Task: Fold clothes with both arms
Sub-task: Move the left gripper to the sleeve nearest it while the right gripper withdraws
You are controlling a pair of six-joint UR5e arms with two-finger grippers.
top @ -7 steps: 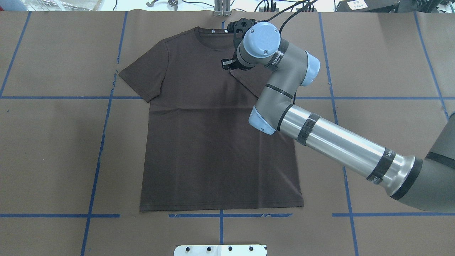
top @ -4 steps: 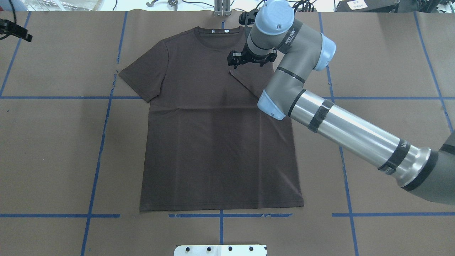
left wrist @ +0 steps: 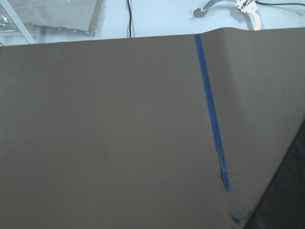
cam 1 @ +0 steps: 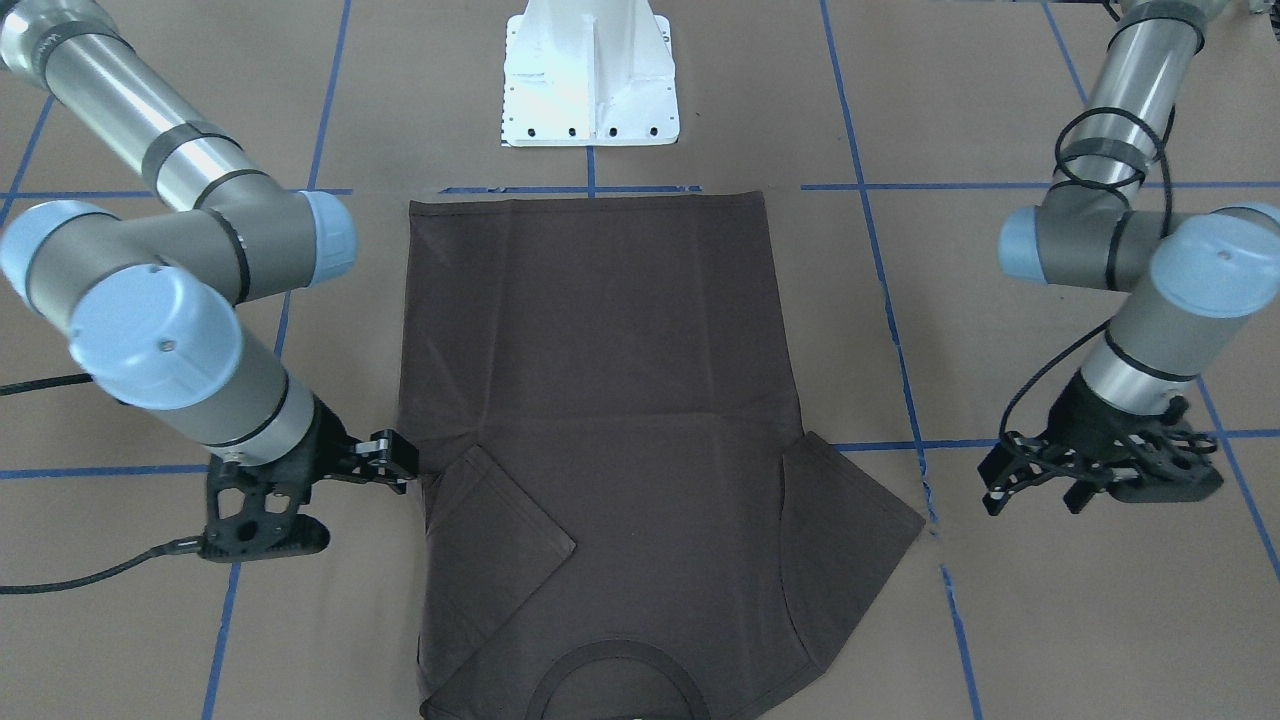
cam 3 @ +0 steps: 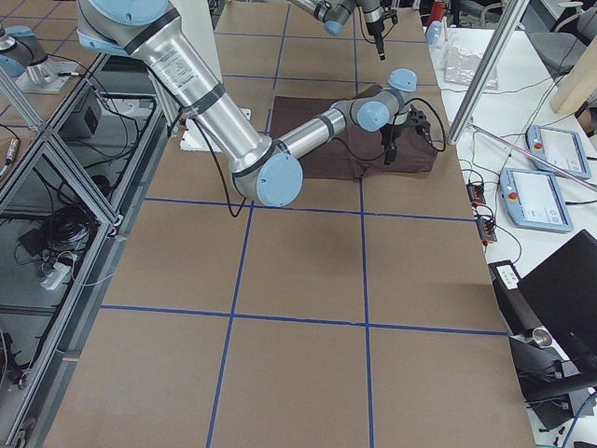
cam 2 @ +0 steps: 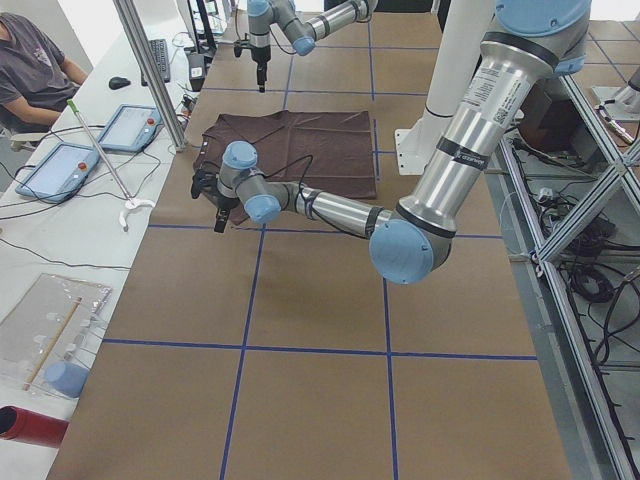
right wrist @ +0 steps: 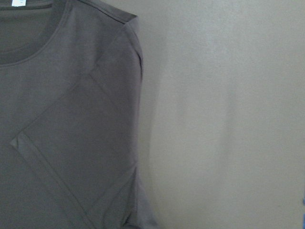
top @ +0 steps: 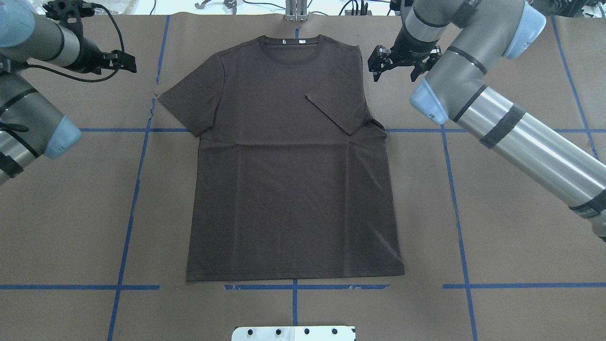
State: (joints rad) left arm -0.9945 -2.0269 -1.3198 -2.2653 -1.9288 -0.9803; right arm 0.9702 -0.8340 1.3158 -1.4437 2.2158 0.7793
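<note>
Right gripper (top: 396, 66) now hangs empty with its jaws parted over the brown paper (top: 71, 213), just beside the shoulder of the T-shirt (top: 293, 189) on the robot's right; one second ago it sat low on the chest at the tip of the right-hand sleeve (top: 338, 106), and half a second ago it was already lifted above that spot; we read this as release followed by withdrawal. Sleeve tip has not moved between the three overhead pictures, so the fold held when let go; it lies diagonally across the chest, its hem edge pointing toward the collar (top: 291, 49). Left gripper (cam 1: 1032, 498), absent from the overhead view a second ago and only just entering it half a second ago, now hovers over bare paper well apart from the shirt, beyond the blue tape line (top: 161, 47); its fingers also stand apart and carry nothing. T-shirt lies flat, face up, centred on the table, collar away from the robot, hem toward the base; left-hand sleeve (top: 189, 102) is spread flat, unfolded. Judgement: first sleeve fold done; mirror fold on the left looks like the step in hand; body folds remain; task is early. Caution: thin fabric; a shallow pinch at the sleeve hem may drag the layer beneath it.
</note>
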